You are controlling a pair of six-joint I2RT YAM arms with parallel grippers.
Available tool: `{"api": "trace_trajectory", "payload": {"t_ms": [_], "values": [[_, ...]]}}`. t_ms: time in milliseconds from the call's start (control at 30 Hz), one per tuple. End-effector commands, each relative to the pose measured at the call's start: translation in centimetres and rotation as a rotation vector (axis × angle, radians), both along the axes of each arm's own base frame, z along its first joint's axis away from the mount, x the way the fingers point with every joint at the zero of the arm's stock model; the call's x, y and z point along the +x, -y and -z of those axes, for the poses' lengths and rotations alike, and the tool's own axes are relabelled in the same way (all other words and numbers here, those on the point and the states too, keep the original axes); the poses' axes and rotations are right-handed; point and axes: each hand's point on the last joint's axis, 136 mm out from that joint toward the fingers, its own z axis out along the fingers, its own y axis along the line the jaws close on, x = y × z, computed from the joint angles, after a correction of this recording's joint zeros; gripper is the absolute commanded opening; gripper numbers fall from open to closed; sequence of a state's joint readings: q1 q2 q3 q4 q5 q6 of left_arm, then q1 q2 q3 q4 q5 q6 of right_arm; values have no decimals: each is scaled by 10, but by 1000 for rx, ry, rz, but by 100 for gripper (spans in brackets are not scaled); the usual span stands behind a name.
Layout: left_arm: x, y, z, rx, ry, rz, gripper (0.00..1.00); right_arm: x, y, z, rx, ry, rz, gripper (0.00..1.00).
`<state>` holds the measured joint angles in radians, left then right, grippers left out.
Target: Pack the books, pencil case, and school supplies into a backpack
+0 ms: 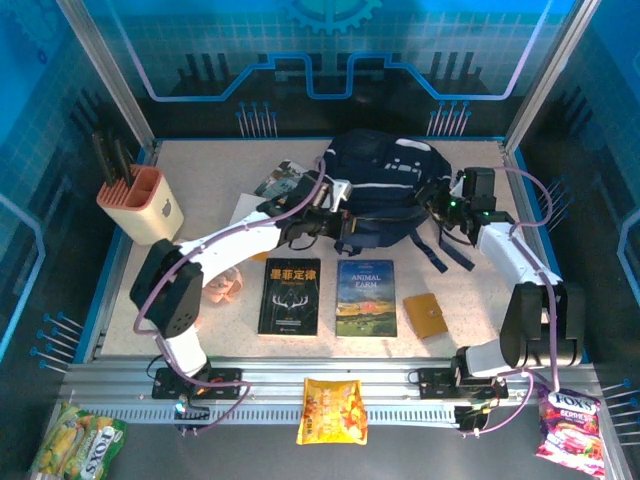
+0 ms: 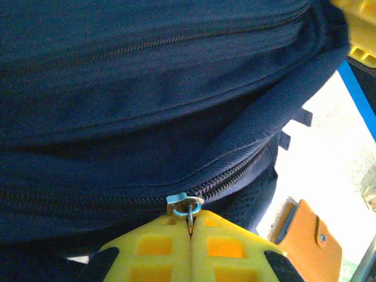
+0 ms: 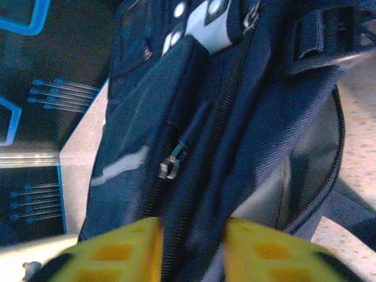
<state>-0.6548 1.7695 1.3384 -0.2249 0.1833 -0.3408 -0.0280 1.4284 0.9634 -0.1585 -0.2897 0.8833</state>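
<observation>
The navy-blue fabric backpack [image 1: 385, 170] looked limp — left gripper [image 2: 190, 222] jaws pinched its small metal zip pull [image 2: 185, 205], right gripper [image 3: 191, 238] jaws stood open over the fabric.

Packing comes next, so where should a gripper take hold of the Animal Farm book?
The Animal Farm book lies flat, cover up, with the black book close on its left. Probably pinch its right long edge, coming from the right.
</observation>
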Motion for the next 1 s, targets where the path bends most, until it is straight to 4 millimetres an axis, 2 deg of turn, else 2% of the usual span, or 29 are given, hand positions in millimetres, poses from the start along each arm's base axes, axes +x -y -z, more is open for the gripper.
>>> {"api": "trace_trajectory", "payload": {"t_ms": [0, 67, 167, 267, 367, 467, 633, 833, 967], "values": [[-13, 34, 5, -12, -33, 101, 0, -24, 15, 17, -12, -67, 64, 53], [-15, 44, 19, 17, -70, 110, 0, -45, 22, 30, -13, -119, 125, 63], [-19, 54, 40, 49, -139, 125, 0, -70, 20, 45, 29, -167, 180, 74], [-23, 58, 55, 70, -192, 123, 0, -88, 11, 58, 74, -206, 206, 79], [-26, 60, 62, 71, -226, 121, 0, -95, -6, 67, 120, -224, 194, 81], [-28, 60, 63, 68, -241, 121, 0, -92, -25, 73, 154, -234, 181, 82], [-32, 59, 63, 77, -265, 130, 0, -75, -48, 82, 175, -247, 155, 84], [-38, 59, 60, 80, -286, 150, 0, -59, -59, 94, 170, -265, 144, 83], [-41, 59, 55, 83, -295, 165, 0, -58, -57, 111, 141, -300, 160, 78]]}}
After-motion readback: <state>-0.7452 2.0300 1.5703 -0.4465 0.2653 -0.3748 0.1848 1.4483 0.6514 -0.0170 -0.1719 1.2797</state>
